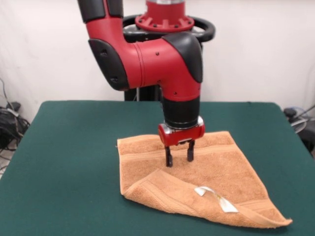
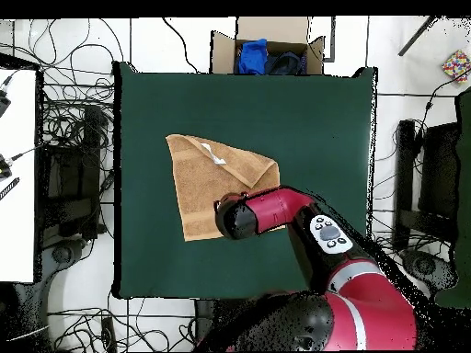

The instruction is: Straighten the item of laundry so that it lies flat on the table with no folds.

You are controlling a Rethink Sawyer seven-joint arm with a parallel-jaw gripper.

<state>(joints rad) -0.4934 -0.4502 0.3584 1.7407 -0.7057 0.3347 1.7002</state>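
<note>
the table (image 1: 69, 162) is covered in dark green cloth, and its left part in the front view is bare. the towel (image 1: 231, 167) lies right of the table's middle, toward the camera-side edge. it is orange-tan terry with woven bands. its left near corner is folded over onto the rest of the towel, so a triangular flap runs from the towel's left edge across the near side, its underside up. a small white care tag (image 1: 215, 197) lies on that flap, to the right of the flap's middle. the far part of the towel lies flat on the table, and the right near corner reaches out to a point near the table's edge.

above the towel's middle, the red and black arm (image 1: 162, 64) comes down, ending in the gripper (image 1: 179, 156). its two dark fingers (image 1: 169, 157) point straight down, spread a little apart with a gap between them and nothing between; the tips are at or just above the towel's flat part, just behind the flap's edge.

in the overhead view the towel (image 2: 198, 198) lies left of the table's (image 2: 313, 119) middle, with the arm's wrist over its lower right part, and a cardboard box (image 2: 271, 46) with dark cloth stands beyond the table's top edge.
</note>
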